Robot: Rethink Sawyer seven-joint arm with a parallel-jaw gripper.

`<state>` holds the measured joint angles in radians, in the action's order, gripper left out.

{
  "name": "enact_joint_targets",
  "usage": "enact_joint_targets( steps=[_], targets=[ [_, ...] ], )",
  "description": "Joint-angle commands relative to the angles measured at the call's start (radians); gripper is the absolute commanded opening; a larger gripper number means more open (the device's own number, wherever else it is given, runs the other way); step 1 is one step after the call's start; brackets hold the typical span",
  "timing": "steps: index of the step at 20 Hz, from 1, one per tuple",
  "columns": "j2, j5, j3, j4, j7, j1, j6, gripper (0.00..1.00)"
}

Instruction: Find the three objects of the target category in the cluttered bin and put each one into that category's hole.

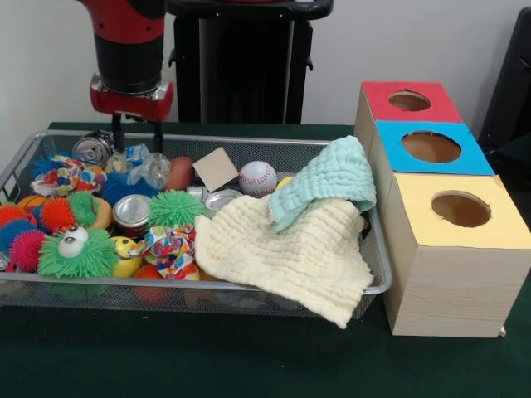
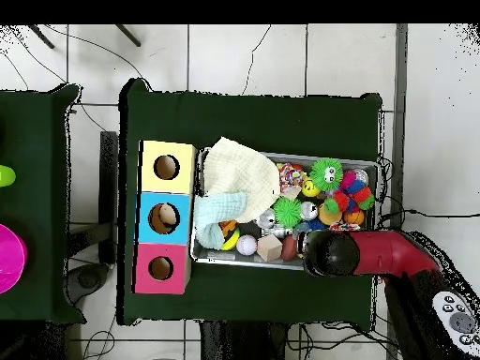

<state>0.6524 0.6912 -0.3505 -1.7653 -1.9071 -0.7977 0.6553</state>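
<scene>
The silver wire-mesh bin [image 1: 249,142] is full of clutter. My gripper [image 1: 138,133] hangs open and empty over the bin's back rim, left of centre, above a crumpled clear wrapper [image 1: 148,166]. Two patchwork fabric toys lie in the bin, one at far left [image 1: 66,175] and one near the front [image 1: 170,245]. A small yellow toy with dark eyes [image 1: 126,251] sits beside the front one; I cannot tell if it is the duckling. The red-faced box's hole [image 1: 409,101] is at the far right. In the overhead view the arm [image 2: 330,253] covers the gripper, next to the bin [image 2: 378,165].
A cream cloth [image 1: 282,249] drapes over the bin's right front rim, with a mint cloth [image 1: 328,182] on it. Spiky balls [image 1: 79,253], cans [image 1: 131,211] and a baseball [image 1: 257,177] lie around. The blue-faced box [image 1: 431,147] and yellow-faced box [image 1: 460,209] stand right of the bin.
</scene>
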Motion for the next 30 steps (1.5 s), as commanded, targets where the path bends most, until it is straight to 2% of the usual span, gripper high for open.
enact_joint_targets(
  steps=[1, 6, 14, 17, 21, 23, 25, 30],
  targets=[
    [-0.058, 0.113, -0.04, 0.128, 0.264, -0.004, 0.07, 1.0],
    [-0.142, 0.2, -0.034, 0.2, 0.229, -0.003, -0.04, 1.0],
    [-0.163, 0.282, -0.06, 0.254, 0.23, -0.009, -0.129, 1.0],
    [-0.162, 0.339, -0.079, 0.268, 0.259, -0.01, -0.199, 1.0],
    [-0.173, 0.368, -0.119, 0.298, 0.32, -0.031, -0.219, 1.0],
    [-0.167, 0.358, -0.137, 0.297, 0.345, -0.041, -0.2, 1.0],
    [-0.168, 0.288, -0.131, 0.278, 0.339, -0.047, -0.096, 1.0],
    [-0.123, 0.127, -0.156, 0.178, 0.32, -0.071, 0.088, 1.0]
  ],
)
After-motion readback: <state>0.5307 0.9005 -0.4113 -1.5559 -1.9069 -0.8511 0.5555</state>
